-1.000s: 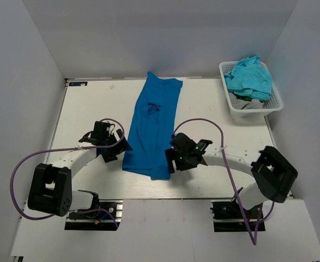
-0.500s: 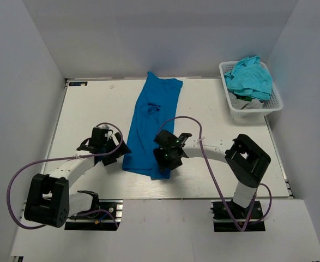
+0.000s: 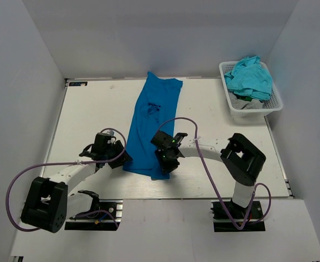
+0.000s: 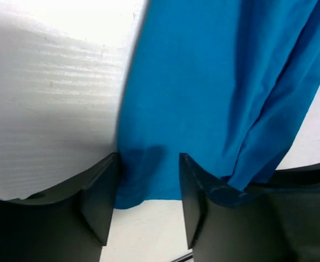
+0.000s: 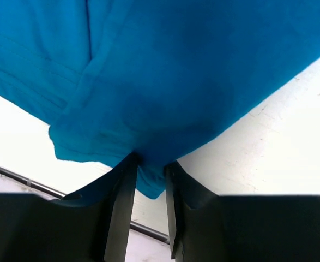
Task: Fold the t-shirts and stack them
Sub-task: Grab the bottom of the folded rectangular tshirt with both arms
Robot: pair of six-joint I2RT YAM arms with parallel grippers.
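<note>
A royal blue t-shirt (image 3: 151,123) lies folded into a long strip down the middle of the table, collar end far. My left gripper (image 3: 122,160) is at its near left corner. In the left wrist view the shirt's hem (image 4: 203,82) lies flat between the spread fingers of that gripper (image 4: 148,180), which is open. My right gripper (image 3: 164,164) is at the near right corner. There the jaws of this gripper (image 5: 150,174) stand narrow, with a bunched bit of the blue cloth (image 5: 176,65) between them, not yet pinched. Lighter teal t-shirts (image 3: 249,76) are heaped in the basket.
The white lattice basket (image 3: 275,105) stands at the far right corner of the white table (image 3: 89,109). Grey walls close in the left, back and right sides. Both arm bases sit at the near edge.
The right arm swung left onto the shirt's near right corner and its jaws narrowed on the cloth. The left gripper edged nearer the near left corner and its jaws began closing.
</note>
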